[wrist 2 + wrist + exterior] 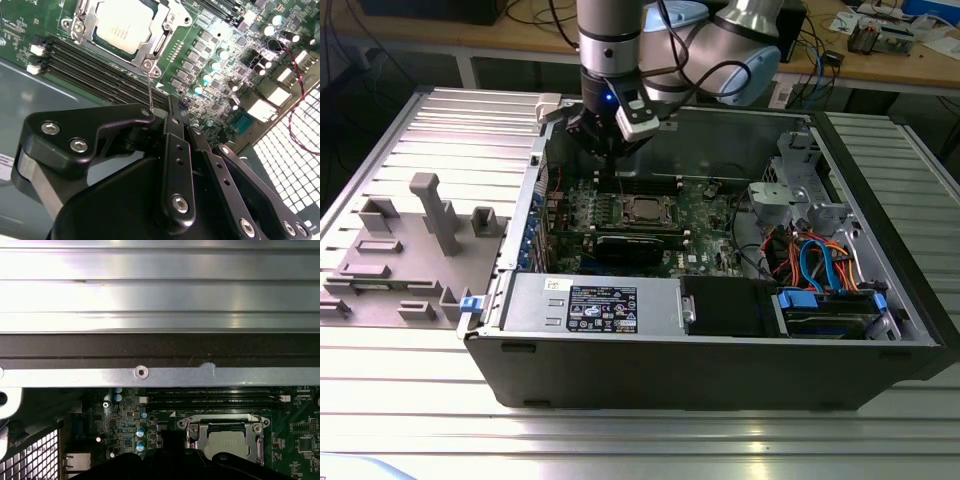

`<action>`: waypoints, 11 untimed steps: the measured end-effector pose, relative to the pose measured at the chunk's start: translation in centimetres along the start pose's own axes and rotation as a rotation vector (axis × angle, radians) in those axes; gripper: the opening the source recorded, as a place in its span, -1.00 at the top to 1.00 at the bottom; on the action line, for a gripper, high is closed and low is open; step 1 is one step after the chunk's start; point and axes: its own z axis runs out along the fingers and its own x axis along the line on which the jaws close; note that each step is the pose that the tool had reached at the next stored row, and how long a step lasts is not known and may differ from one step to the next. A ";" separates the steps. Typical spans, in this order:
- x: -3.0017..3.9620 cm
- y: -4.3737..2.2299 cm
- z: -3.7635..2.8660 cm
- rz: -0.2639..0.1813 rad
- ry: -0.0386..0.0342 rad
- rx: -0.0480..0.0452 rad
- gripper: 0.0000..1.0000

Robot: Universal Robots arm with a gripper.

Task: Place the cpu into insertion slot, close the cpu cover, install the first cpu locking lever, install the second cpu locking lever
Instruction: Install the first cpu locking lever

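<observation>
Black pincer (pixel 174 108) pressed together; thin silvery wire locking lever (pixel 150 90) just beside tip, judged stiff, springy, best taken at free end.

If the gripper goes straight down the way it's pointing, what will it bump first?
The gripper would probably meet the long memory slots beside the cpu first, though depth is hard to judge.

Bright even light, glare on table (pixel 160 290)
</observation>
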 end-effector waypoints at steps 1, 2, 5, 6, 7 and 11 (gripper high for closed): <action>-0.18 0.00 0.01 0.000 0.0000 0.0000 0.79; -0.34 0.00 0.01 0.000 -0.0001 -0.0001 0.79; -0.72 0.00 0.02 0.000 0.0000 0.0000 0.79; -0.84 0.00 0.02 0.000 0.0000 0.0000 0.79; -0.98 0.01 0.02 0.000 0.0000 0.0000 0.79; -1.53 0.01 0.04 0.000 -0.0001 0.0000 0.79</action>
